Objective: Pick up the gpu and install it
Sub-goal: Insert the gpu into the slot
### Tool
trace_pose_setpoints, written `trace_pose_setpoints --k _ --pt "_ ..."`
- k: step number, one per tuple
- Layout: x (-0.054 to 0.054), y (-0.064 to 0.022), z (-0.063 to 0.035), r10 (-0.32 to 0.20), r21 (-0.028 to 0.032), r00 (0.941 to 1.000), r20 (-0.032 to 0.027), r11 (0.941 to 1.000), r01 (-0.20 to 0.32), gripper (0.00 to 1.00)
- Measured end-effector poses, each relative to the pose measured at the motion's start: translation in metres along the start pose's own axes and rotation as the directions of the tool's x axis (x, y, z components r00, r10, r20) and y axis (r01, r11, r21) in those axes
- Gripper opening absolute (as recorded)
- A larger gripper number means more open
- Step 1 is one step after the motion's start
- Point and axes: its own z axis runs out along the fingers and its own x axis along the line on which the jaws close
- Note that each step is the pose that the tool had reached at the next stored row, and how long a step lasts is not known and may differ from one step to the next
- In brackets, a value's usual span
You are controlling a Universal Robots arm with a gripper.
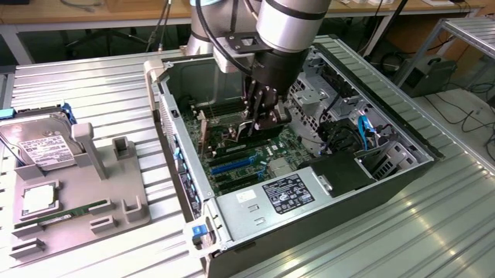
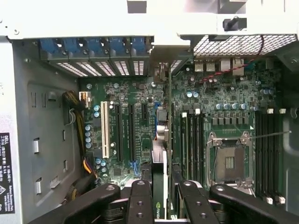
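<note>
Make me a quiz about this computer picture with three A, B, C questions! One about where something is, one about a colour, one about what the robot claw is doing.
1. Where is the hard drive?
A. on the floor
B. on the grey tray beside the case
C. in the claw

2. What colour is the memory stick?
A. red
B. white
C. green

3. What is the gripper doing?
A. gripping the gpu inside the case
B. hanging open over the tray
C. holding a cable

Answers: 1 B, it stands in the tray's holder; 2 C, it lies green on the tray; 3 A, the card sits between its fingers above the motherboard.
</note>
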Motion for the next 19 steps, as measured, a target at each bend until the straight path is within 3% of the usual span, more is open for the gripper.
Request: trace_pose_setpoints --k 2,19 --pt "0.000 0.0004 0.0085 0.000 0.0003 1.0000 0.0002 1.0000 0.000 0.26" --pt "0.002 0.0067 0.0408 -0.001 0.0008 1.0000 0.0001 1.0000 0.001 0.26"
